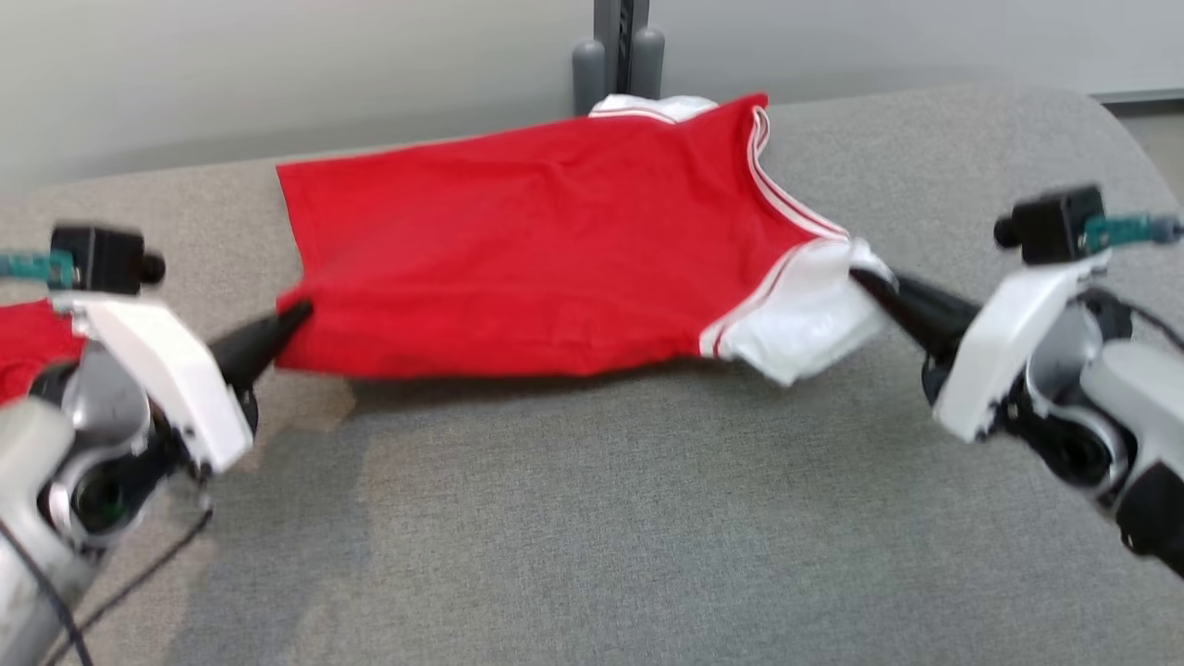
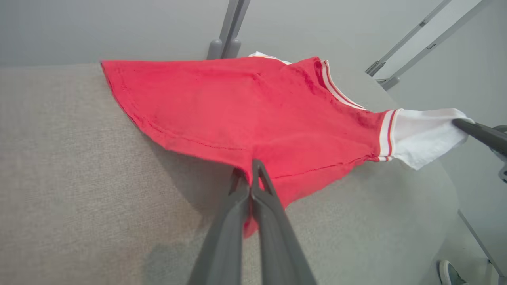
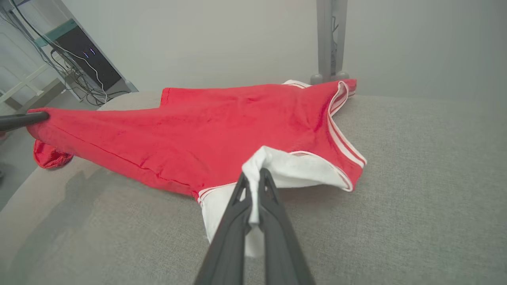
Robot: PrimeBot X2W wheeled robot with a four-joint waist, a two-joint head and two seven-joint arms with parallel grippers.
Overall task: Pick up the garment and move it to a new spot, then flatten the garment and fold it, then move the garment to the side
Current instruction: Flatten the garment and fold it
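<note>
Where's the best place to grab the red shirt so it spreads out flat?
At its two ends, coming from the sides. The red shirt is longest hem to sleeve, so the left gripper pinches the hem corner and the right gripper the white sleeve.

The near half of the grey upholstered surface (image 1: 592, 536) lies open. Across the middle the red garment (image 1: 536, 259) stretches between left gripper (image 1: 298, 316) and right gripper (image 1: 862, 276), barring passage there; a grey post (image 1: 618, 55) stands just behind its far edge

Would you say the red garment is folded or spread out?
Spread out: the red, white-sleeved garment stretches between the left claw and right claw, each pinching one end.
</note>
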